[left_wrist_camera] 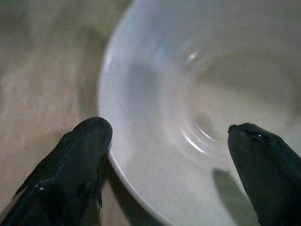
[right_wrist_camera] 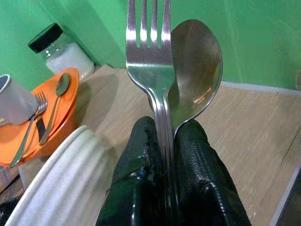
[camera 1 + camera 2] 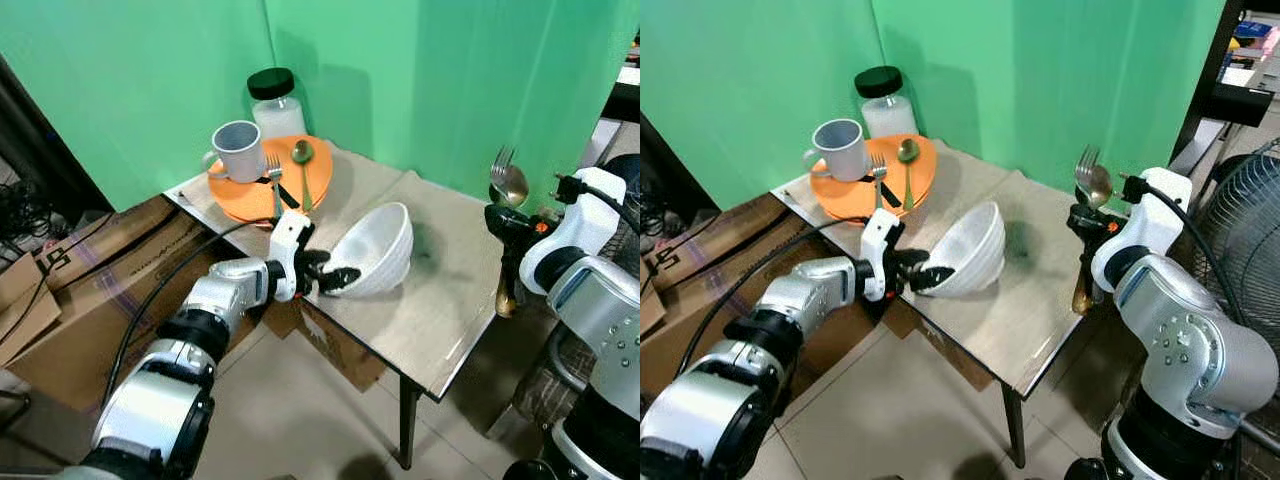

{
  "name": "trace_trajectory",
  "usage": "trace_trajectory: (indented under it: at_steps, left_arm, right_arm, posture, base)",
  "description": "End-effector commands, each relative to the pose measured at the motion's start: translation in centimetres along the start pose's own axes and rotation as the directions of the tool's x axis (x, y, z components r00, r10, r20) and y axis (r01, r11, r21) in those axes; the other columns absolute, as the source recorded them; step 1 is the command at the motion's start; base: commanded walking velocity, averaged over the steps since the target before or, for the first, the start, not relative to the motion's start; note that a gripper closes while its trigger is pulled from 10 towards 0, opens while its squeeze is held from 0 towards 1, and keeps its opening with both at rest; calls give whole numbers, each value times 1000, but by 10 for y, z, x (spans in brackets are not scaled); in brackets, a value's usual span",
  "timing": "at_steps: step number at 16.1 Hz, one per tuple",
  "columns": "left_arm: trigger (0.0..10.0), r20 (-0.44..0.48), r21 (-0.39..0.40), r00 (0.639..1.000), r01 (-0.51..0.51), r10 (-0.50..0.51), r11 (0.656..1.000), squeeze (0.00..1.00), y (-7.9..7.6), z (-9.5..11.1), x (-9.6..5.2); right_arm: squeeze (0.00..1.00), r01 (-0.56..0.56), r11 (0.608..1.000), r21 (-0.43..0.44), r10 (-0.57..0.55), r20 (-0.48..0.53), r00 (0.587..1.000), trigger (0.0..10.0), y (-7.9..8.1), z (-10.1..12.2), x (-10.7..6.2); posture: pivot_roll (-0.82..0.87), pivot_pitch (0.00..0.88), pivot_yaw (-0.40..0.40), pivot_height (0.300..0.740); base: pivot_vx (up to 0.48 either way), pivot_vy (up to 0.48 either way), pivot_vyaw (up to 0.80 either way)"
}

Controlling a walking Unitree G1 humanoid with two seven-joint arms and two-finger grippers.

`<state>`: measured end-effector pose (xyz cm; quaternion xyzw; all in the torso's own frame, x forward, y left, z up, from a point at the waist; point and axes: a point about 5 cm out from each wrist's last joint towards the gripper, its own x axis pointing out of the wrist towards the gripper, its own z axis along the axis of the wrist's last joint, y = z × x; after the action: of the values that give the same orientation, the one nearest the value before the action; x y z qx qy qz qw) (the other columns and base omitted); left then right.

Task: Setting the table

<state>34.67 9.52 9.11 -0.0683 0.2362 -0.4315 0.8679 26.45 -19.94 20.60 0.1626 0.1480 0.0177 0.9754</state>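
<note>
Counter (image 3: pixel 440 320), one, centre frame.

Upper left: two stacked orange plates (image 3: pixel 235 197) carrying one mug (image 3: pixel 238 150), one fork (image 3: pixel 275 180) and one spoon (image 3: pixel 302 165); one black-lidded jar (image 3: pixel 277 103) behind.

Centre: one white bowl (image 3: pixel 380 245), tipped on its side on the counter. Left tool (image 3: pixel 337 279) is open around its rim, one finger (image 1: pixel 77 165) outside, one inside. Judged rigid, smooth, breakable, probably slippery; the rim is the only hold, so set it down gently.

Right: right tool (image 2: pixel 169 155) closed on one fork (image 2: pixel 149 56) and one spoon (image 2: pixel 195 66), held upright by the handles beside the counter edge. Judged stiff, light, thin metal; liable to slide or pivot against each other.
</note>
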Motion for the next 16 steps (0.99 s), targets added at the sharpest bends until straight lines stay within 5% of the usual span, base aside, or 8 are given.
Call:
trace_trajectory:
  at_steps: [1,2,3,6,12,14,15,16]
  left_arm:
    - [10000,1,28,999,-36,36,999,1000,6,4,-4]
    - [10000,9,57,999,-36,35,998,973,6,7,-5]
    - [10000,25,79,999,-33,31,996,804,7,12,-4]
    - [10000,39,163,999,-30,24,986,816,5,22,-4]
    - [10000,15,36,998,58,-59,998,773,-3,10,4]
    - [10000,76,41,985,152,-155,988,455,-11,18,6]
    - [10000,83,42,984,155,-158,987,455,-11,20,6]
    - [10000,89,55,987,132,-137,990,290,-10,23,6]
  right_arm:
    - [0,-23,1000,-4,23,16,1000,0,5,2,-1]
    - [0,-25,1000,-5,25,17,1000,0,5,2,-1]
    - [0,-27,1000,-5,27,19,999,0,5,3,0]
    - [0,-33,999,-8,33,22,999,0,6,4,1]
    - [0,-46,999,-16,46,19,999,0,7,4,4]
    - [0,-44,999,-17,44,21,999,0,7,4,3]
    - [0,-44,999,-17,44,21,999,0,7,4,3]
    - [0,-43,999,-17,43,22,999,0,7,4,2]
  posture:
    - [-176,0,186,740]
    - [-176,0,186,740]
    - [-170,0,179,740]
    - [-163,0,172,740]
    - [-163,0,170,740]
    - [-174,0,182,740]
    - [-174,0,182,740]
    - [-174,0,185,740]
  base:
    - [0,0,0]
    - [0,0,0]
    - [0,0,0]
    - [0,0,0]
    - [0,0,0]
    - [0,0,0]
    - [0,0,0]
    - [0,0,0]
